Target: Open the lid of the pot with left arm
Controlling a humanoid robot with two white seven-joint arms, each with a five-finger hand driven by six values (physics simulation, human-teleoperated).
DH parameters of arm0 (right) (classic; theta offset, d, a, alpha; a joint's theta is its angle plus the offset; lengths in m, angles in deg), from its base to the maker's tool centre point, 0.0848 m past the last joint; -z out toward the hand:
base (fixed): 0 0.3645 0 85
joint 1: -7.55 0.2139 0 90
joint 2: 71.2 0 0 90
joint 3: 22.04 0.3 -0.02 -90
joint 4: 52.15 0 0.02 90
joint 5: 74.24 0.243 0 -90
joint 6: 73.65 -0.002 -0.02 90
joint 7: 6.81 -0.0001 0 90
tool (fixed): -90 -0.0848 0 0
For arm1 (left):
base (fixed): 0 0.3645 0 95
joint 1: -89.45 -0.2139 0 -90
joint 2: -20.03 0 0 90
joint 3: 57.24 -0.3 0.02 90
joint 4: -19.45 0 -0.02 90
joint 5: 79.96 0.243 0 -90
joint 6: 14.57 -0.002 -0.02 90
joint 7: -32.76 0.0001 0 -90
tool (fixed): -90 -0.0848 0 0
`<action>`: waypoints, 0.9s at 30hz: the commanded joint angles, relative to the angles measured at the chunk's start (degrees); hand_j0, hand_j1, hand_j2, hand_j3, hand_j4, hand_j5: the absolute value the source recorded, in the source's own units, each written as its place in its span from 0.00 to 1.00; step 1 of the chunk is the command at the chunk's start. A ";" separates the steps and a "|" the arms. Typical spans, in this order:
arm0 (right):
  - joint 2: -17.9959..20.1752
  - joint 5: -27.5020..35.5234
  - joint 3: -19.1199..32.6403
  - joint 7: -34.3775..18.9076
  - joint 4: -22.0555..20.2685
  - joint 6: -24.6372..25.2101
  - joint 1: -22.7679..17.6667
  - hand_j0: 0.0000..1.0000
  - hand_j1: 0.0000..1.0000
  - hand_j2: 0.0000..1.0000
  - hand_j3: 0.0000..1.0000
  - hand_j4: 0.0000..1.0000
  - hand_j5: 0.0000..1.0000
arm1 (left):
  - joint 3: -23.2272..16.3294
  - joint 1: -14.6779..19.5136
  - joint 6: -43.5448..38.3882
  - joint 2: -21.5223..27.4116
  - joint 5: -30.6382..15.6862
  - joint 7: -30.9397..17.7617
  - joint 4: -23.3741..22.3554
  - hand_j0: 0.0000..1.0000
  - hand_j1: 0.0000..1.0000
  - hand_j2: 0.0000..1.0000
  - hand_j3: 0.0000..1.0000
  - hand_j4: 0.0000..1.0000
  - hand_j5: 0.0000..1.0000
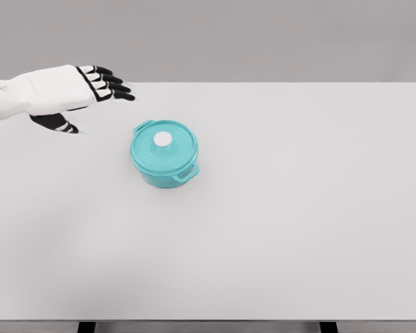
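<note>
Teal pot [164,154] with its lid [163,144] on, left of the bench's [298,222] middle.

Left hand [79,94] hovers up and to the left of the pot, well apart from it, fingers [114,87] spread and pointing right, thumb below, holding nothing. It sits near the bench's far left corner. Wide bare white surface lies all around the pot, most of it to the right and toward the near edge. Lid is round with a white knob [164,139] at its centre; two small handles stick out, one upper left, one lower right.
</note>
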 commanded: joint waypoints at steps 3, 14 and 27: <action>0.00 -0.16 0.34 3.52 -0.26 -0.08 0.00 1.00 1.00 1.00 1.00 1.00 1.00 | 0.23 0.00 -0.16 0.66 -0.76 0.03 0.02 1.00 1.00 1.00 1.00 1.00 1.00; 0.00 -0.16 0.34 3.43 -0.43 0.01 0.09 1.00 1.00 1.00 1.00 1.00 1.00 | -8.03 2.55 -0.16 -14.45 8.64 0.03 -2.79 1.00 1.00 1.00 1.00 1.00 1.00; 0.00 -0.16 0.25 3.52 -0.43 0.01 0.09 1.00 1.00 1.00 1.00 1.00 1.00 | -8.74 2.02 -0.16 -13.58 9.96 0.03 -2.70 1.00 1.00 1.00 1.00 1.00 1.00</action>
